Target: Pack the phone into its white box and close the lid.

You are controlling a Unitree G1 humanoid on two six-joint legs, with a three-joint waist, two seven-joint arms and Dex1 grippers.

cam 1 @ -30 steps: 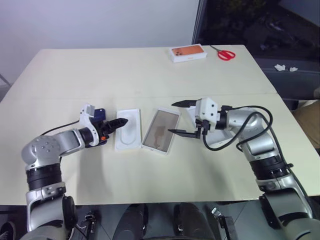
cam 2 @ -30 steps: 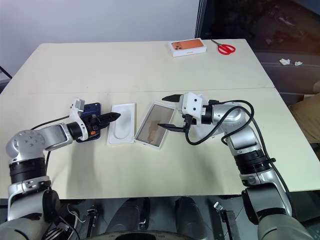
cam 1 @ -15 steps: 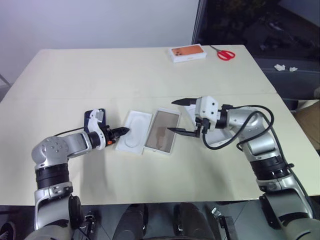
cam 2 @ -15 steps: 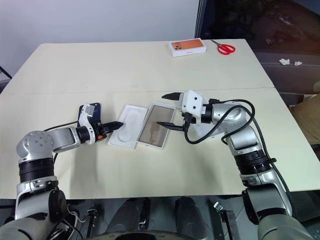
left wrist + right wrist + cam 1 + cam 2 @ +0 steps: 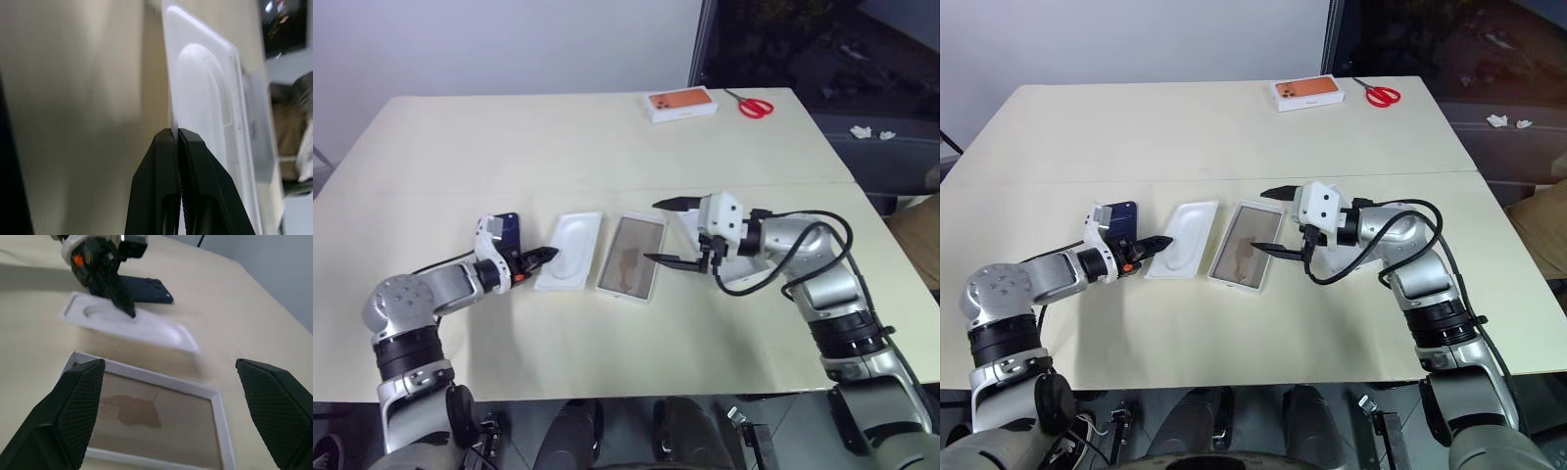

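Note:
The white insert with its oval recess lies left of the white box, an empty tray with a brownish floor. My left gripper is shut on the insert's left edge, and the thin rim sits between the closed fingers. The dark navy phone lies flat just behind that gripper. My right gripper hovers open over the box's right side with nothing between its pads. The lid is mostly hidden under my right wrist, where a white patch shows.
A white box with an orange top and red scissors lie at the far right of the table. A seam crosses the tabletop behind the work area. The table's right edge borders dark floor.
My left gripper has shut on the insert's edge. The insert swung askew toward the box, then back a little. The right arm has not moved.

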